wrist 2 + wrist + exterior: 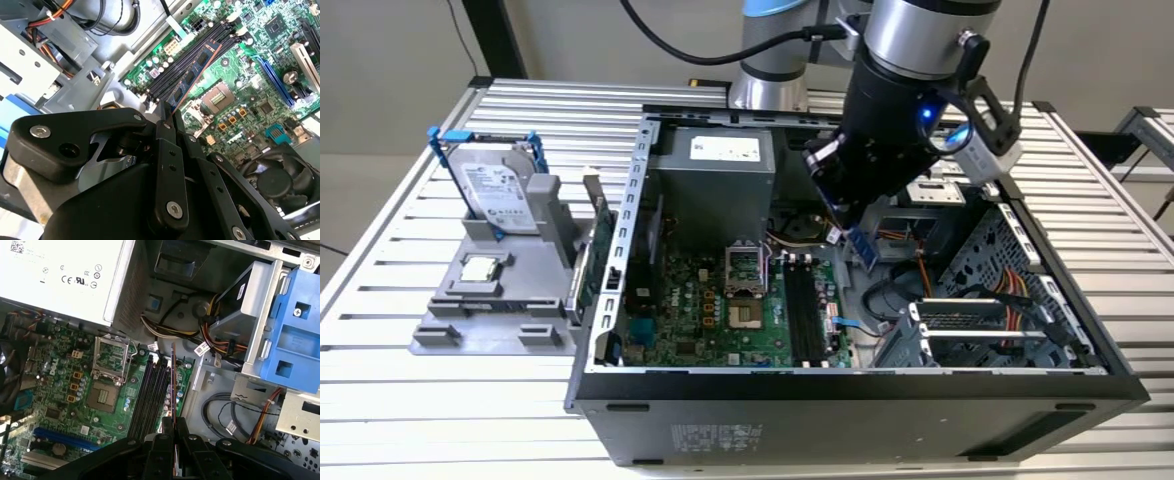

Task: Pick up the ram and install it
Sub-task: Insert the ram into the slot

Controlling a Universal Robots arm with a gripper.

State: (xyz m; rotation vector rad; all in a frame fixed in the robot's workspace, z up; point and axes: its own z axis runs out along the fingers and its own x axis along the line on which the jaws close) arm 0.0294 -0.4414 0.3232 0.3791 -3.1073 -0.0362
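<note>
My gripper (854,235) hangs inside the open computer case (854,385), shut on the ram (865,246). In the second wrist view the ram (194,74) is a narrow blue stick with black chips, reaching out from my gripper (170,112) over the motherboard. It appears edge-on in the first wrist view, the ram (172,382) standing just above my gripper (172,422). It hovers over the black memory slots (803,305) (172,75) (150,395), roughly in line with them, and I cannot tell whether it touches them.
A hard drive in a blue frame (494,185) and a square processor chip (480,267) sit on a grey holder (480,310) outside the case. Around the slots are the power supply (714,170), CPU socket (107,375), drive cage (987,320), loose cables (220,325) and a fan (275,182).
</note>
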